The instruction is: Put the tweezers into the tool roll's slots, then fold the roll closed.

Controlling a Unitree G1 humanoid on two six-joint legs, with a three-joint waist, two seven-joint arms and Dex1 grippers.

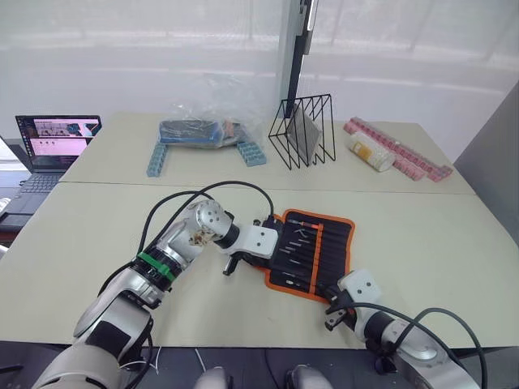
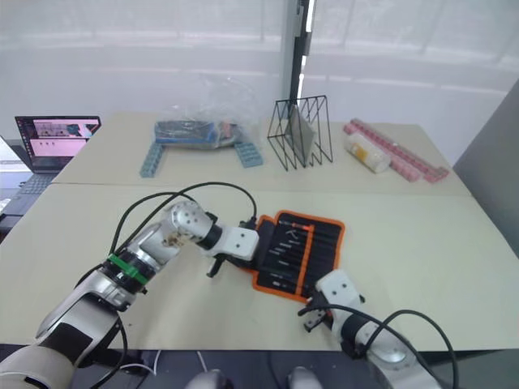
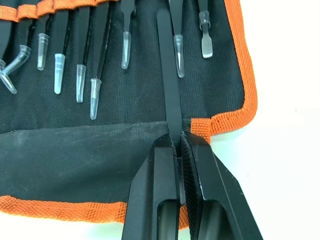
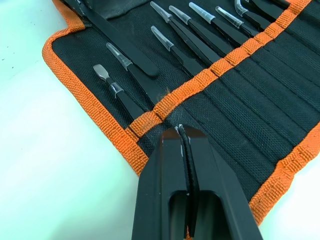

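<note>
The tool roll (image 1: 312,253) lies open on the table (image 1: 422,235), several capped tweezers (image 3: 82,55) tucked in its slots (image 4: 260,80). The left tool (image 3: 179,142) pinches one bare tweezer (image 3: 169,75) over it. The right tool (image 4: 184,136) rests closed, empty, on the fabric.

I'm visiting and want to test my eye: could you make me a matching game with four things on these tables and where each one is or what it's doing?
1. left gripper
2. right gripper
3. laptop
4. wire rack

A. open at the far table's left edge
B. shut on a tweezer
C. shut at the tool roll's near edge
D. standing on the far table, behind the roll

Pairs: 1-B, 2-C, 3-A, 4-D
</note>
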